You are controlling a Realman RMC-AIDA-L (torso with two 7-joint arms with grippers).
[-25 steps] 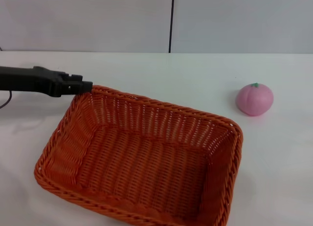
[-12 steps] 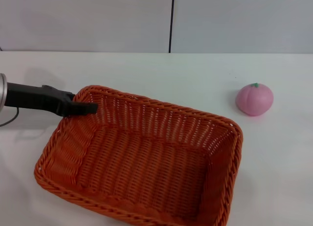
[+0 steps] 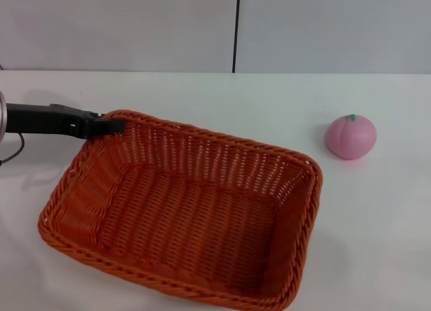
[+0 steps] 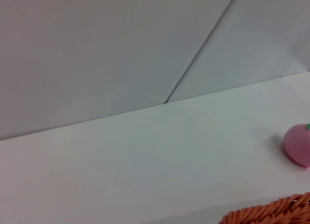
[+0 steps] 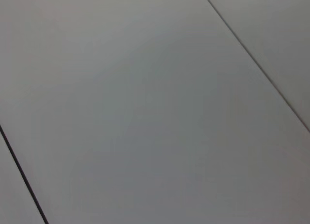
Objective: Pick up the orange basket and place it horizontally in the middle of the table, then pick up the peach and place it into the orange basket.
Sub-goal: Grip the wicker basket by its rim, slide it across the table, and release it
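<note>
Head view: 1 orange basket (image 3: 182,210), 1 peach (image 3: 350,136).

One orange basket (image 3: 182,210), one peach (image 3: 350,136), one table (image 3: 269,102), one left pincer (image 3: 111,126).

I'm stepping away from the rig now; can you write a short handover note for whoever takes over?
Left gripper: at the far-left corner of the large orange woven basket; grip not confirmable.
Right gripper: not in view.
Basket: on the plain white table, skewed, not yet horizontal.
Small pink toy peach: on the table to the basket's right, apart from it, untouched.
Done: nothing finished.
Left: square and centre the basket, then put the peach in it.
</note>
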